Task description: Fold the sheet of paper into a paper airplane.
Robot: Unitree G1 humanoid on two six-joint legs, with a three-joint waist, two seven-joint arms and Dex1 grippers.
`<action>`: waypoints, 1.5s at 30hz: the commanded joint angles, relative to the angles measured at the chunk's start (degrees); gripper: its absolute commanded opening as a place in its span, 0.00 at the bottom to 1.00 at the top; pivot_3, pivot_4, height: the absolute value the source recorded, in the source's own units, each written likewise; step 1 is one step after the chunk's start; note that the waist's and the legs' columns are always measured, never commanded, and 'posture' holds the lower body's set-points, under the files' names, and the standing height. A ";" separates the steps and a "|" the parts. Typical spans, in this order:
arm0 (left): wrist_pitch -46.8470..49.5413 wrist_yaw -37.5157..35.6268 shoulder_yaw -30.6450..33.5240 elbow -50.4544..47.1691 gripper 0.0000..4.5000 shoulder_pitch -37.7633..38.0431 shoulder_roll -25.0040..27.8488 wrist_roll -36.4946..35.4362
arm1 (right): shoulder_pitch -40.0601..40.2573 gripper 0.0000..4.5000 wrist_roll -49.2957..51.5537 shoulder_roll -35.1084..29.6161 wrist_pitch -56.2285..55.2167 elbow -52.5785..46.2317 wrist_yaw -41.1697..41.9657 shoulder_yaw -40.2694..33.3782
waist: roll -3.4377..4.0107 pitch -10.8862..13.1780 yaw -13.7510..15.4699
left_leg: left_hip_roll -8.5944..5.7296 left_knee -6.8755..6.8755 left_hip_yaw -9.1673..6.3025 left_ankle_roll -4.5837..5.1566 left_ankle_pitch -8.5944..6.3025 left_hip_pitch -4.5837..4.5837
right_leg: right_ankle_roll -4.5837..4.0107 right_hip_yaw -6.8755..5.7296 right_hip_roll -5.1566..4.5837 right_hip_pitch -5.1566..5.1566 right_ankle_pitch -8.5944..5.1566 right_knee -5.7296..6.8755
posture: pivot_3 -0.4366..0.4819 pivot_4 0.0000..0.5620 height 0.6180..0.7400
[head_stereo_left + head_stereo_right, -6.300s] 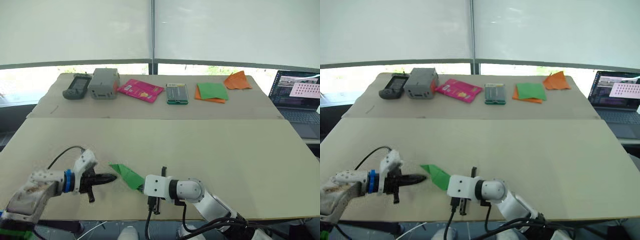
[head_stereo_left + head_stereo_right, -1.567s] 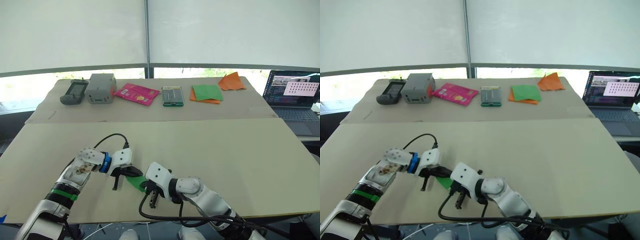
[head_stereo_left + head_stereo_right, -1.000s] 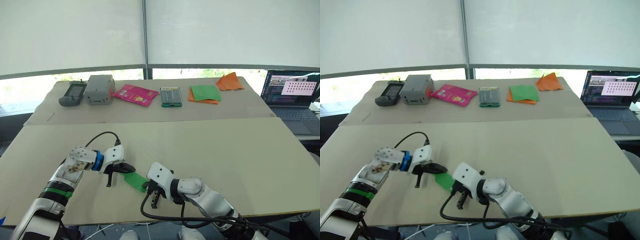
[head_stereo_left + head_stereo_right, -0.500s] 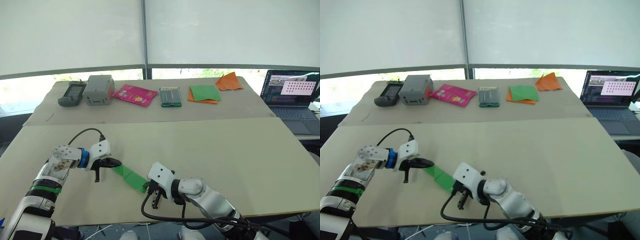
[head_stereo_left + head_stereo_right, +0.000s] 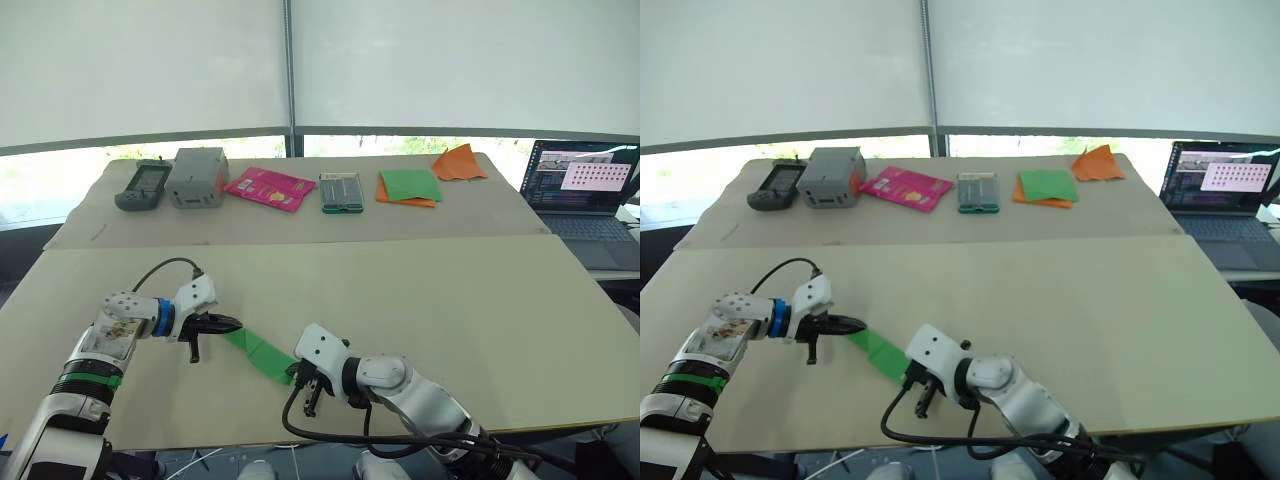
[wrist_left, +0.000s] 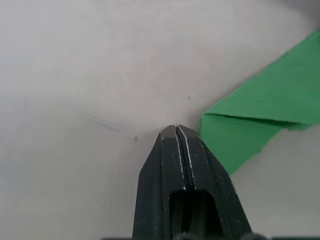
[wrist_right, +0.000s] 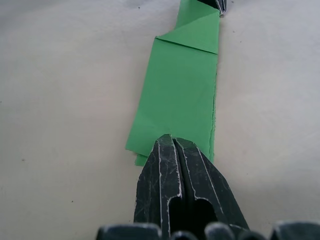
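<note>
Moved since before, left end effector (image 5: 228, 323) and right end effector (image 5: 292, 375) are both closed, and the right one pins the paper airplane (image 5: 258, 353) flat on the bench (image 5: 450, 300).

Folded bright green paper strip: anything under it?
The folded green paper strip lies flat on the beige tabletop. The right gripper, fingers shut, presses its near end. Nothing pokes out from beneath; whatever the layers cover is hidden.

The laptop (image 5: 588, 200) is cut off at the picture's edge, and the near end of the green paper (image 7: 179, 107) hides under the right gripper's black fingers (image 7: 187, 187).
</note>
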 commanded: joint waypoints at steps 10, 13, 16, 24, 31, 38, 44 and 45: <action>14.76 -3.48 3.23 -16.06 0.00 7.07 0.60 -8.62 | 1.12 0.01 -0.69 -2.23 4.40 5.45 -0.60 1.44 | -0.24 0.23 0.05 | 0.00 -0.02 -0.02 0.00 0.00 -0.05 | 0.00 0.00 0.00 -0.03 0.00 -0.05 | 0.48 0.27 1.00; 15.34 -3.62 3.64 -18.52 0.00 8.53 0.74 -9.49 | 1.20 0.01 -0.62 -2.33 4.30 5.49 -0.65 1.42 | -0.24 0.24 0.04 | 0.00 -0.02 -0.01 -0.01 -0.01 -0.05 | 0.00 0.01 -0.02 -0.02 0.00 -0.08 | 0.48 0.27 1.00; 19.35 -1.70 6.21 -20.40 0.00 6.85 -0.55 -12.88 | 1.15 0.01 -0.58 -2.28 4.12 5.78 -0.66 1.51 | -0.26 0.26 0.13 | 0.00 -0.03 -0.02 -0.02 -0.01 -0.05 | -0.01 0.00 -0.03 -0.03 0.00 -0.08 | 0.48 0.27 1.00; 20.19 -3.37 6.17 -26.33 0.00 12.49 3.04 -13.22 | 0.46 0.01 -0.44 -2.07 3.79 6.60 -0.71 1.80 | -0.08 0.31 -0.05 | -0.01 -0.05 0.01 -0.07 -0.05 -0.02 | -0.01 0.02 -0.07 -0.05 0.00 -0.12 | 0.48 0.27 1.00; 15.98 -2.79 4.85 -25.59 0.00 15.96 4.45 -10.00 | 0.04 0.01 -0.18 -2.51 3.63 6.70 -0.49 1.81 | -0.20 0.39 0.21 | 0.01 -0.09 -0.02 -0.14 -0.10 -0.02 | -0.03 -0.03 -0.11 -0.16 -0.01 -0.14 | 0.48 0.27 1.00; 7.78 -1.06 0.70 -22.44 0.00 17.18 4.45 -2.72 | -2.48 0.01 0.45 -1.31 3.84 5.12 -0.94 -0.13 | -0.14 0.37 0.18 | 0.01 -0.10 0.00 -0.18 -0.12 -0.02 | -0.04 -0.03 -0.15 -0.23 -0.02 -0.15 | 0.48 0.27 1.00; 4.51 -0.28 -0.69 -20.21 0.00 16.81 3.62 -0.71 | -9.18 0.01 2.30 3.32 4.14 5.66 -0.81 -2.77 | 0.16 0.51 0.28 | 0.00 -0.10 0.00 -0.18 -0.12 -0.02 | -0.04 -0.03 -0.13 -0.31 -0.02 -0.12 | 0.48 0.27 1.00; 4.60 -0.29 -0.76 -20.23 0.00 16.79 3.53 -0.80 | -10.65 0.01 2.14 4.42 3.72 7.18 -0.66 -2.29 | 0.21 0.56 0.37 | 0.00 -0.10 0.00 -0.18 -0.12 -0.05 | -0.04 -0.04 -0.14 -0.31 -0.02 -0.13 | 0.48 0.27 1.00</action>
